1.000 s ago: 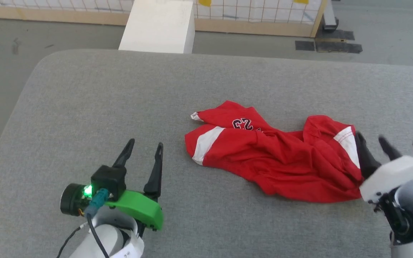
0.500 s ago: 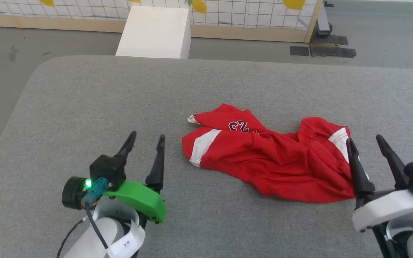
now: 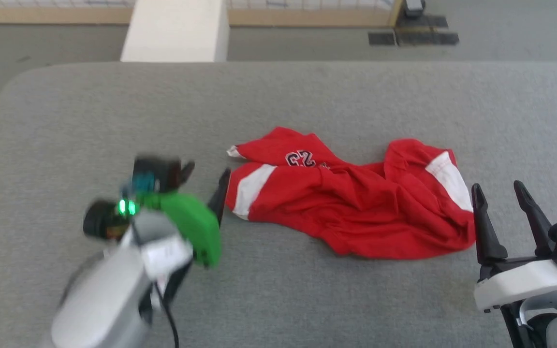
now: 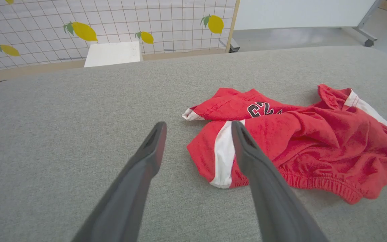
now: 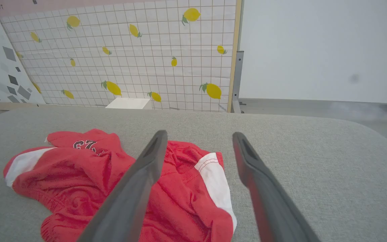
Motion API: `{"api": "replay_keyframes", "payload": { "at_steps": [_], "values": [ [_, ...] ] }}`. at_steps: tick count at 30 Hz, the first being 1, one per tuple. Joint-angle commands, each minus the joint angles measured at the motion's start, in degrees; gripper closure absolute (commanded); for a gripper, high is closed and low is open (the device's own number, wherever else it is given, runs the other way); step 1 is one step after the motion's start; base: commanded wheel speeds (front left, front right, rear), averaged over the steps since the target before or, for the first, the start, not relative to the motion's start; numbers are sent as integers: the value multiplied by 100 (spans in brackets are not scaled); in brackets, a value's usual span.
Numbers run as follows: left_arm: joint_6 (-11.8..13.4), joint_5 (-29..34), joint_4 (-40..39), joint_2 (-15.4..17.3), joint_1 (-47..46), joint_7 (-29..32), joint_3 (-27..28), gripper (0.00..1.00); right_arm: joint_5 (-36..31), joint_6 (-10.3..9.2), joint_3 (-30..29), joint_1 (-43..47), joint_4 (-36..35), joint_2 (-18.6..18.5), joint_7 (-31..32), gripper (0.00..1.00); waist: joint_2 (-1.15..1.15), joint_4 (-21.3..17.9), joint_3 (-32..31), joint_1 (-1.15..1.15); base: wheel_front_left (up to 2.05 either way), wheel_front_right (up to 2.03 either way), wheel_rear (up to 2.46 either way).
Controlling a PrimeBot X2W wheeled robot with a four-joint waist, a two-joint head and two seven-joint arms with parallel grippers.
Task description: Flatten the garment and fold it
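The garment (image 3: 346, 203), red shorts with white side stripes and a "23" print, lies crumpled at the middle of the grey padded table (image 3: 307, 96). My left gripper (image 3: 207, 171) is blurred and open, its right finger almost at the garment's left end. In the left wrist view the left gripper (image 4: 197, 125) is open, its right finger over the white stripe of the garment (image 4: 297, 134). My right gripper (image 3: 497, 188) stands open just off the garment's right end. In the right wrist view the right gripper (image 5: 199, 133) hovers above the garment (image 5: 89, 174), nothing between its fingers.
A white box (image 3: 174, 29) stands on the floor beyond the table's far edge. Behind it is a gridded panel with lemon prints (image 5: 129, 50). The table's rounded left corner (image 3: 3, 92) is well beyond my left arm. Bare grey surface surrounds the garment.
My left gripper has moved forward and right, up to the garment's left end. The right gripper has stayed beside the right end. The head view has shifted.
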Motion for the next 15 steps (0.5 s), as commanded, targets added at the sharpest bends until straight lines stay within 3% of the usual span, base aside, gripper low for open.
{"api": "replay_keyframes", "payload": {
  "at_steps": [1,8,15],
  "values": [
    [-49,-78,63,50,-335,307,-6,0,-73,-6,1,-71,-52,30,-48,0,0,-313,367,0,0,0,0],
    [-232,-385,701,164,-1603,2177,-172,0,-135,-6,37,-176,-56,89,-218,0,0,-717,897,0,0,0,0],
    [-347,-513,1210,211,-2283,3006,-239,0,-48,-6,103,-293,63,107,-422,0,0,-1022,1255,0,0,0,0]
  ]
}}
